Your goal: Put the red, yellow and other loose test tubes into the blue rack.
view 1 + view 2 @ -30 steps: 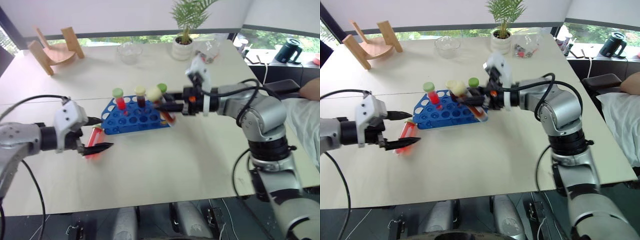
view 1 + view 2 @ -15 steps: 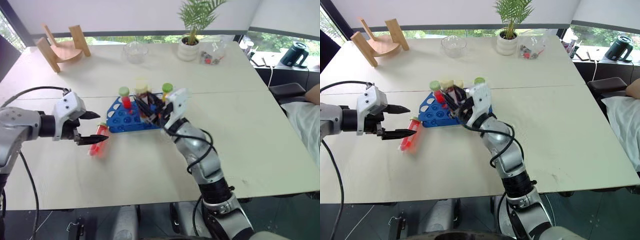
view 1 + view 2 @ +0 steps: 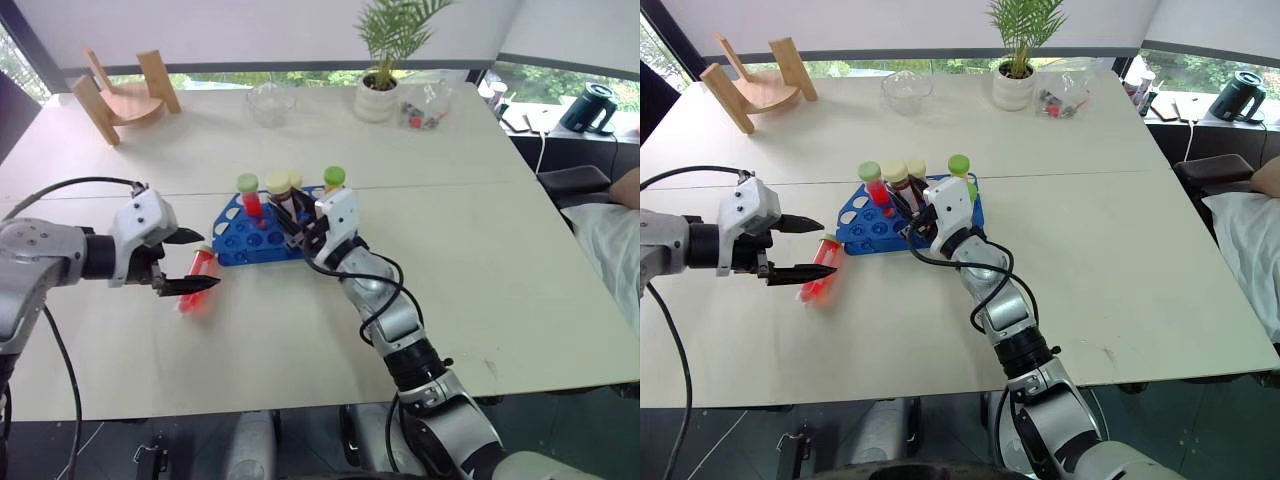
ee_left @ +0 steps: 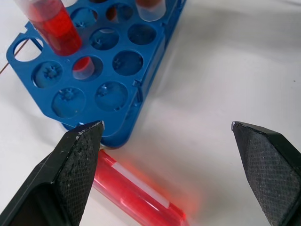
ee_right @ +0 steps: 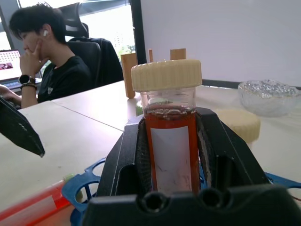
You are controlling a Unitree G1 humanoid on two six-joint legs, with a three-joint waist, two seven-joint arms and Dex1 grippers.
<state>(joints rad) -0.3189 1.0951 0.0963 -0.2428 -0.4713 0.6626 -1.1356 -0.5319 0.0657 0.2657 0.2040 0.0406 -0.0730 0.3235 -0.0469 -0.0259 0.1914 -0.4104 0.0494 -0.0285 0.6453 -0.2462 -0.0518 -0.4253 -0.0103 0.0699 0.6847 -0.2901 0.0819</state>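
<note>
Pale wood-look bench (image 3: 520, 260), seam running across its middle. Blue rack (image 3: 240, 243) sits near bench centre, slightly toward left edge, w/ capped tubes upright in it: green-cap red tube (image 3: 249, 192) and another green-cap one (image 3: 334, 180) at rack's right end. Right claw (image 5: 171, 155) clamped on cream-cap tube w/ dark red liquid (image 5: 170, 127), held upright over rack's top. Left claw (image 3: 805, 247) wide open, empty, hovering low just left of rack; loose red tube (image 4: 134, 193) lies flat on bench between its fingers, near rack's left corner.

Far edge of bench: wooden stand (image 3: 118, 92) at far left corner, glass bowl (image 3: 267, 103), potted plant (image 3: 382, 62), clear bag w/ small items (image 3: 425, 105). Room: windows w/ greenery along back, white wall above, black kettle (image 3: 586, 106) on side counter at right. Person seated at laptop (image 5: 47, 61) in right wrist view.
</note>
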